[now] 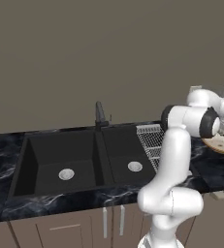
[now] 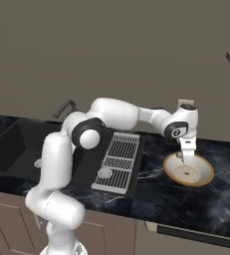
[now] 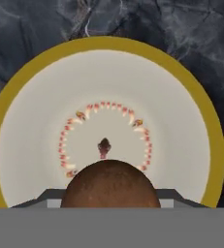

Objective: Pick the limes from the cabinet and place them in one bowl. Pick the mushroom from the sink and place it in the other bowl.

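The gripper (image 2: 188,157) is closed on the mushroom (image 3: 110,184), its brown cap between the fingers directly above the middle of the bowl (image 3: 191,104); released from this height, it might bounce or roll toward the rim.

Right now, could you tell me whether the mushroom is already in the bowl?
Not yet: the mushroom sits in the shut gripper above the bowl.
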Controlling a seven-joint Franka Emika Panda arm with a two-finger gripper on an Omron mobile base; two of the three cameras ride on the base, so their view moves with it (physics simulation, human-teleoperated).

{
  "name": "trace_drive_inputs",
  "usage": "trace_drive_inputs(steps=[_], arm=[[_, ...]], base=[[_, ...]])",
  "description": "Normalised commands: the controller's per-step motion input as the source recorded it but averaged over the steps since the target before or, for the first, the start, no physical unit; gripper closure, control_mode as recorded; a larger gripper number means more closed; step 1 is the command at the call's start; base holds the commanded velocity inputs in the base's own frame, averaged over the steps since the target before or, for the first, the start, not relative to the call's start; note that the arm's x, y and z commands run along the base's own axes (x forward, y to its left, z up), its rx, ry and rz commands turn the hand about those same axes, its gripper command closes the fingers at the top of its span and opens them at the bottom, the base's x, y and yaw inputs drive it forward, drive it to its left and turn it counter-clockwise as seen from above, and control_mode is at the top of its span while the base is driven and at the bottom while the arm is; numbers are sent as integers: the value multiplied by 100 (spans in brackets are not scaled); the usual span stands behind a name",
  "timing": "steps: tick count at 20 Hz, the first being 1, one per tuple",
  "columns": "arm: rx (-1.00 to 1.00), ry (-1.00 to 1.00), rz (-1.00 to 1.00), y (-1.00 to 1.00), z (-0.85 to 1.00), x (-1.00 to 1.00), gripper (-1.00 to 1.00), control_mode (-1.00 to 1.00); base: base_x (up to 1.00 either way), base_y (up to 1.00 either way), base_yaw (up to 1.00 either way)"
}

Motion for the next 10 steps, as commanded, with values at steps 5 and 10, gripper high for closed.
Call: trace_drive_inputs(steps=[5, 10], arm=[[1, 3, -1, -24, -40, 4, 100, -100], [2, 2, -1, -13, -70, 3, 100, -100]], base=[[0, 0, 0], [0, 0, 0]])
